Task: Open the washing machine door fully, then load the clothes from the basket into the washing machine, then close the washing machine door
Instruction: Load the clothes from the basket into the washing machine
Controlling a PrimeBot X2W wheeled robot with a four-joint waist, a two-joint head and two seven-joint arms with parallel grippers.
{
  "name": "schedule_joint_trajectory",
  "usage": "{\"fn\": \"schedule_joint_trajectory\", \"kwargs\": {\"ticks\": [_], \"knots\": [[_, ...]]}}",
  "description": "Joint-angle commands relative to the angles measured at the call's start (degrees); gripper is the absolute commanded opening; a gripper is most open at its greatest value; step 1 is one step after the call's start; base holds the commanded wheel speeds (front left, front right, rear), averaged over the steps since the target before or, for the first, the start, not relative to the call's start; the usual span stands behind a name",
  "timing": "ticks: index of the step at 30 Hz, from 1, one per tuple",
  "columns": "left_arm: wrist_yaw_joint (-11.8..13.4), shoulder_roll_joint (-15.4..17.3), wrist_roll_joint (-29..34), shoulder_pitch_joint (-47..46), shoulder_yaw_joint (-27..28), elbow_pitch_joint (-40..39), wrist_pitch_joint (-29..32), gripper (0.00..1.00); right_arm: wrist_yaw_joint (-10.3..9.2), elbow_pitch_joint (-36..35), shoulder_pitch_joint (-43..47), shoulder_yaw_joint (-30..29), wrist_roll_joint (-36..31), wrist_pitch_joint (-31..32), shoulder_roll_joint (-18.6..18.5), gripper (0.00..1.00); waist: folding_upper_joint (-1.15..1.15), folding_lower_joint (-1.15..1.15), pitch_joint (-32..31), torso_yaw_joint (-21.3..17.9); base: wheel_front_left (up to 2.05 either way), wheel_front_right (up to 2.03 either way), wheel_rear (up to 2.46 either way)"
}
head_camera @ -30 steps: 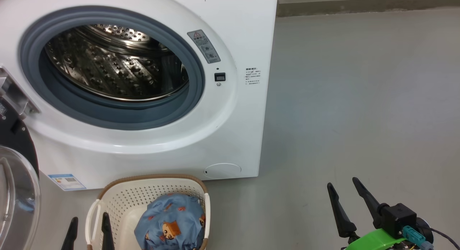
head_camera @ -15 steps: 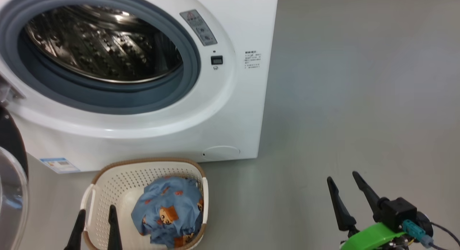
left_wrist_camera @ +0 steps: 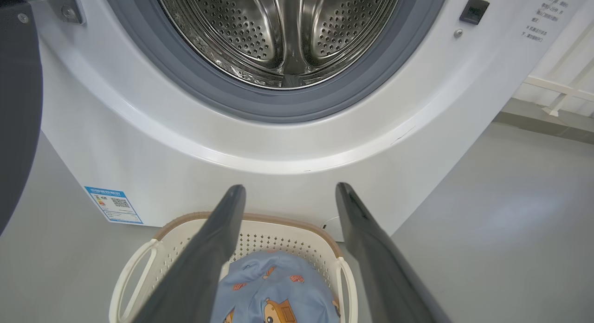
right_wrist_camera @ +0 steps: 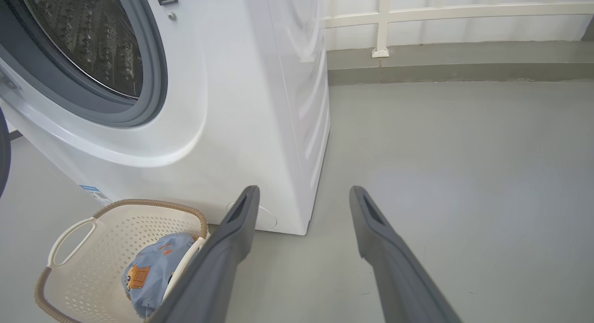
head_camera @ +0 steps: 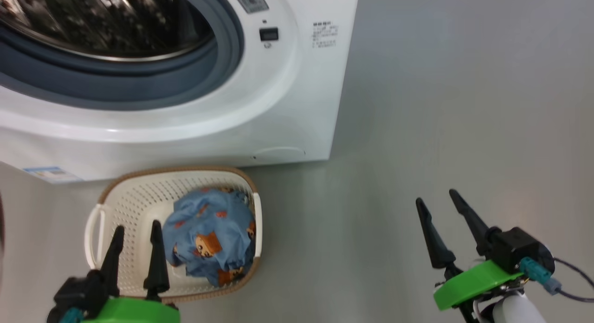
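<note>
My left jaws hung wide open and empty above the basket (head_camera: 176,171), tips aimed at the washing machine (head_camera: 287,105). The clothes (head_camera: 209,235) lay just to their right, in the basket's right half. They were a rumpled blue bundle with orange-brown bears, mounded, with no clear long axis. My right jaws, also open and empty, sat well apart over bare floor (head_camera: 464,105). The left arm was plainly nearer, I reckoned.

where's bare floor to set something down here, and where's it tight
Free: the wide grey floor right of the washing machine, out to the right gripper. Crowded: the narrow strip between the machine's front and the basket, which holds the clothes.
</note>
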Motion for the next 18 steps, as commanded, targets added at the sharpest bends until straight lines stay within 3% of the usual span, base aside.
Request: {"fn": "schedule_joint_trajectory", "kwargs": {"ticks": [1, 18], "knots": [[-0.8, 0.9, -0.5, -2.4, 1.9, 0.4, -0.3, 1.0, 0.35, -1.6, -1.4, 1.9, 1.2, -0.7, -0.6, 1.0, 0.0, -0.01, 4.6, -1.0, 0.0, 0.0, 0.0], [-4.7, 0.9, -4.8, -16.5, 2.6, 17.5, -0.3, 1.0, 0.35, -4.3, -5.3, 2.7, 2.4, -0.7, -1.9, 1.0, 0.0, -0.01, 18.3, -4.1, 0.0, 0.0, 0.0]]}}
